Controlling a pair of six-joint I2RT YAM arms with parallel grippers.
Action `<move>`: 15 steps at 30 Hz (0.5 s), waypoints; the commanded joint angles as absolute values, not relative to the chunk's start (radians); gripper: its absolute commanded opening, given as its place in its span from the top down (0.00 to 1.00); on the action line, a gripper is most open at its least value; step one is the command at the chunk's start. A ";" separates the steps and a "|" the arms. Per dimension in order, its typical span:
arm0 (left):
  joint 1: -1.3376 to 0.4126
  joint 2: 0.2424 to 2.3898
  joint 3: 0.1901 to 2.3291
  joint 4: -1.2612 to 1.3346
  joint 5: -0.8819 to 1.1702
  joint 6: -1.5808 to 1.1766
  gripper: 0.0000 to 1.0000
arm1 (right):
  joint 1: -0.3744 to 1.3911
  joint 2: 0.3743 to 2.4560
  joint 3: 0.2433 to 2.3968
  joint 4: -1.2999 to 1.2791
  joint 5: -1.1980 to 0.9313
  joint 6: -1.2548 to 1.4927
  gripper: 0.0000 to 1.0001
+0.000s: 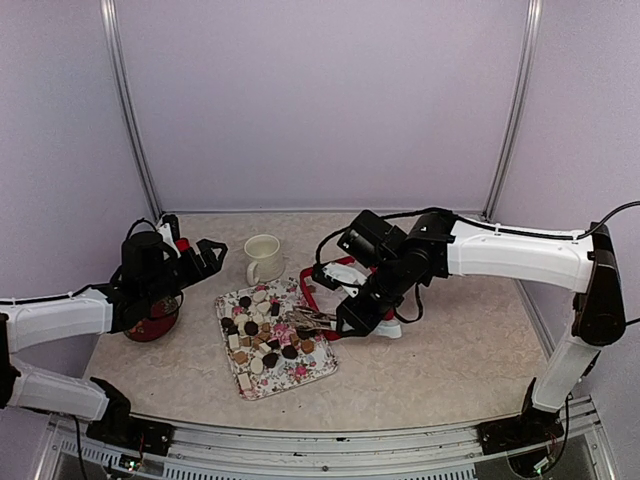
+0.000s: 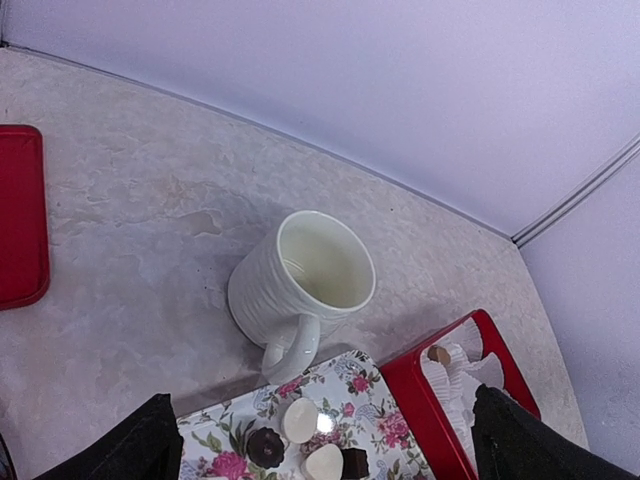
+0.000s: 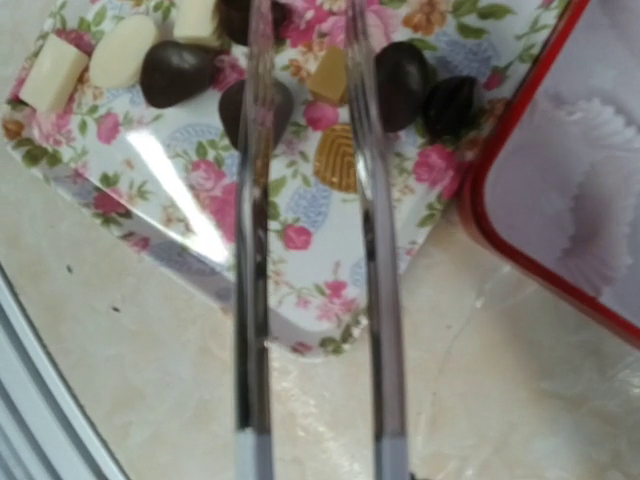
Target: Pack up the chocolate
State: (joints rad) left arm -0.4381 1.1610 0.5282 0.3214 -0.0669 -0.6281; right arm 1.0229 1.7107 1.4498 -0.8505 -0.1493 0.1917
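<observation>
Top external view shows the chocolate [image 1: 262,335] in the middle of the table [image 1: 450,350]. It is a heap of little sweets, dark brown, tan and cream, some round and some square. They all lie on a flat tray [image 1: 312,378] with pink flowers on it.

From where I stand, the right gripper [image 1: 352,316] hangs over the far right side of the tray. It is clamped on a pair of shiny metal tongs [image 1: 312,320]. The right wrist view looks down along the two thin tong arms. They are a little apart and point at the sweets. A tan square sweet [image 3: 328,78] and a gold one with lines on it [image 3: 340,158] show in the gap between the arms. A dark sweet [image 3: 400,82] sits just outside the right arm. I cannot tell if the tongs touch any sweet.

Just beside the tray, on its far right, is a red box [image 2: 410,385] with white crinkly paper cups [image 2: 452,378] in it. A cream mug [image 1: 263,257] stands upright just behind the tray, with its handle turned to the tray.

The left gripper [image 1: 205,258] is off to the left of the mug, spread wide and holding nothing. A flat red thing [image 2: 20,215] lies on the table on that side.
</observation>
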 commanded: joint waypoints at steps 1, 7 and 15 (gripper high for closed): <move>-0.439 1.159 0.539 0.337 -0.068 -0.628 0.01 | 1.044 1.734 1.434 -0.800 -0.175 0.249 0.67; -0.437 1.161 0.530 0.343 -0.066 -0.627 0.01 | 1.047 1.771 1.438 -0.792 -0.166 0.256 0.67; -0.434 1.157 0.525 0.344 -0.070 -0.623 0.01 | 1.047 1.815 1.449 -0.794 -0.151 0.244 0.66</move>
